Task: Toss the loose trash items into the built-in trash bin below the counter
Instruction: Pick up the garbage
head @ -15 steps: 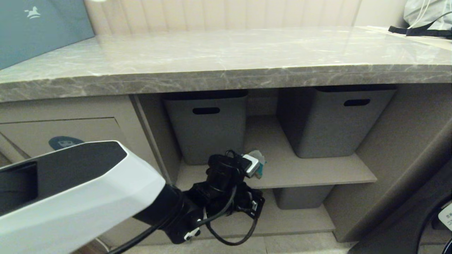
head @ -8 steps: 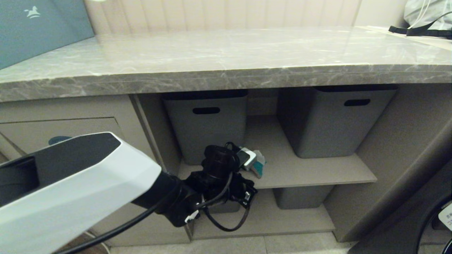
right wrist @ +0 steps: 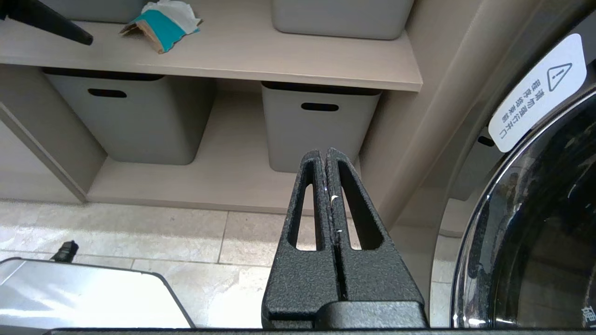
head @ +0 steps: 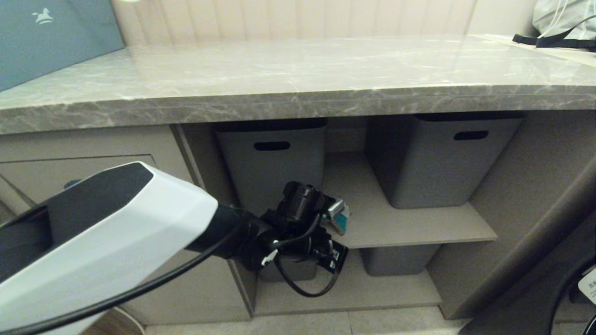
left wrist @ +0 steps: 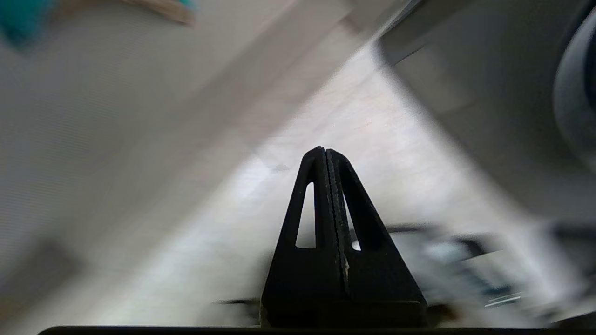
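Left gripper [left wrist: 326, 153] is clenched on nothing; you see its arm reaching into the open shelf bay below the counter [head: 298, 100]. Right gripper [right wrist: 326, 153] is also clenched, empty, parked low above the floor tiles [right wrist: 186, 232]. Just beyond, the teal-and-white scrap [right wrist: 163, 23] lies flat near the shelf [right wrist: 288, 60] front edge, ragged brown edge outward, open shelf room alongside, between two grey tubs [head: 272, 163].
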### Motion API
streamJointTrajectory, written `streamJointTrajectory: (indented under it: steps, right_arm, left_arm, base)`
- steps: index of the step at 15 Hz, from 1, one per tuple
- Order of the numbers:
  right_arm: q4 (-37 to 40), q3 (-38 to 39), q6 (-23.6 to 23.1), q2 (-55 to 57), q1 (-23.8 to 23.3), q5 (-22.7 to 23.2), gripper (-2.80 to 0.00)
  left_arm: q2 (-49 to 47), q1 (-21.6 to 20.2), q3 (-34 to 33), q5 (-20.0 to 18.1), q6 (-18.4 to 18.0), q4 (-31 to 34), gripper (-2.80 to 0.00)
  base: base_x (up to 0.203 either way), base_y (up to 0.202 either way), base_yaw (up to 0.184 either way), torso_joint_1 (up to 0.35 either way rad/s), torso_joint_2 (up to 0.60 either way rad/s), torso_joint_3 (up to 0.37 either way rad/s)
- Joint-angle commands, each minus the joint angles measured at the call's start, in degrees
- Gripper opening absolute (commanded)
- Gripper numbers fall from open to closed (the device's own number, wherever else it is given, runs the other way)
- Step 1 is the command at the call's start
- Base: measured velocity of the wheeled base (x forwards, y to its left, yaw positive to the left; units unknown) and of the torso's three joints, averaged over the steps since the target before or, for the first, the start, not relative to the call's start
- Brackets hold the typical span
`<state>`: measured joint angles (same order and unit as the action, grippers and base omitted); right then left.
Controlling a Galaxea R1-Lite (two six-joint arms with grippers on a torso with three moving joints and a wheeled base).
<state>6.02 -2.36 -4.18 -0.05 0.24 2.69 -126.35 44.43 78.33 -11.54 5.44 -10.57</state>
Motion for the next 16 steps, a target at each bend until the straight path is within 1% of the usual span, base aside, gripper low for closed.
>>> streamJointTrajectory:
  steps: [1,2,3,5,8,10,12,13,14,15,16]
  right_arm:
    - [0.0,0.0,0.0,0.0,0.0,0.0,-2.80]
    - [0.0,0.0,0.0,0.0,0.0,0.0,-2.80]
    - [0.0,0.0,0.0,0.0,0.0,0.0,-2.80]
    - [0.0,0.0,0.0,0.0,0.0,0.0,-2.80]
    - [0.0,0.0,0.0,0.0,0.0,0.0,-2.80]
    - [0.0,0.0,0.0,0.0,0.0,0.0,-2.80]
    - [0.0,0.0,0.0,0.0,0.0,0.0,-2.80]
    - [0.0,0.0,0.0,0.0,0.0,0.0,-2.80]
    - [0.0,0.0,0.0,0.0,0.0,0.0,-2.80]
    - [0.0,0.0,0.0,0.0,0.0,0.0,-2.80]
    - [0.0,0.0,0.0,0.0,0.0,0.0,-2.80]
  left_arm:
    - [-1.0,1.2,2.6,0.2,10.9,0.4,-2.80]
    - [-2.1,2.1,5.8,1.4,18.3,0.6,-2.80]
    - [-3.2,3.3,8.9,3.5,24.7,0.7,-2.80]
    - [-5.5,5.8,14.6,8.9,37.3,1.2,-2.80]
    - [-6.7,7.3,18.2,16.8,53.7,4.9,-2.80]
    - [-7.2,7.1,20.0,21.2,61.3,9.9,-2.80]
    - [-8.2,6.8,23.2,24.1,67.1,12.7,-2.80]
    - [-8.8,6.5,25.0,24.9,68.8,13.9,-2.80]
    - [-9.5,6.3,26.3,25.4,69.8,15.0,-2.80]
    - [-10.0,6.3,26.7,26.1,70.1,15.2,-2.80]
    - [-10.2,6.2,26.7,27.4,70.1,15.3,0.00]
  base:
    - [0.000,0.000,0.000,0.000,0.00,0.000]
    - [0.000,0.000,0.000,0.000,0.00,0.000]
    - [0.000,0.000,0.000,0.000,0.00,0.000]
    - [0.000,0.000,0.000,0.000,0.00,0.000]
    - [0.000,0.000,0.000,0.000,0.00,0.000]
    - [0.000,0.000,0.000,0.000,0.00,0.000]
    - [0.000,0.000,0.000,0.000,0.00,0.000]
    - [0.000,0.000,0.000,0.000,0.00,0.000]
    - [0.000,0.000,0.000,0.000,0.00,0.000]
    - [0.000,0.000,0.000,0.000,0.00,0.000]
    - [0.000,0.000,0.000,0.000,0.00,0.000]
